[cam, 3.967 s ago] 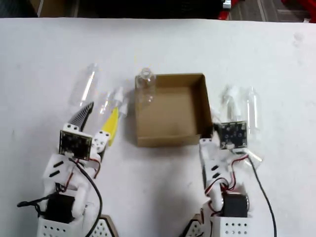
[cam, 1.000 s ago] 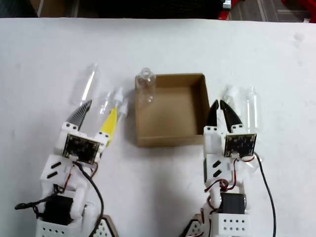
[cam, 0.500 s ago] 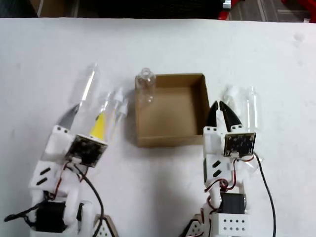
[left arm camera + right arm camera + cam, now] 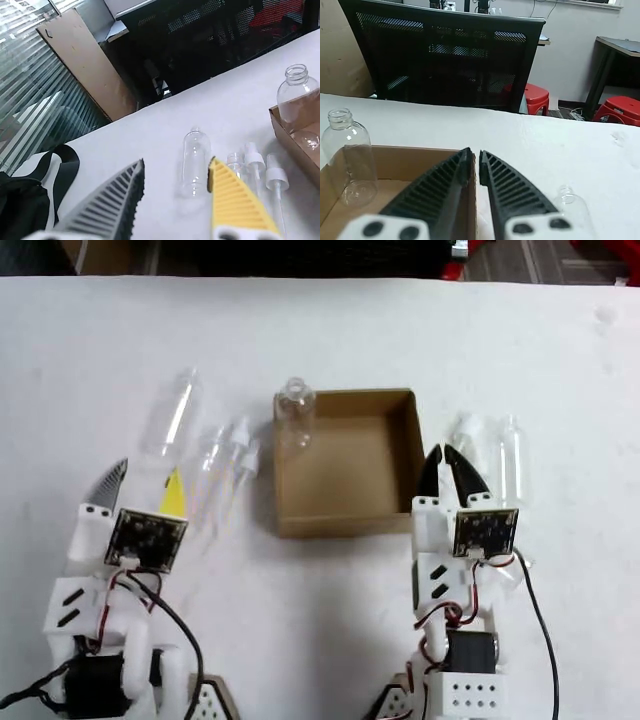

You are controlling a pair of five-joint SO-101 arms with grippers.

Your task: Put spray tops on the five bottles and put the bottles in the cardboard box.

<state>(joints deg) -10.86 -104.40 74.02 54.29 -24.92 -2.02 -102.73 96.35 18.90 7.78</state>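
One aim: I centre my spread left gripper (image 4: pixel 146 478) over the lying bottle (image 4: pixel 172 412) at one o'clock, right gripper (image 4: pixel 444 453) slightly open.

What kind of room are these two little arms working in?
Probably an office or lab: a black mesh-backed chair stands behind the white table, with red stools and slatted window blinds nearby.

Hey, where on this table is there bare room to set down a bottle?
Bare: the wide table strip beyond the cardboard box, the stretch between the left arm and right arm, and most of the box floor. Crowded: the lying bottle and spray tops left of the box, and the bottles right of it.
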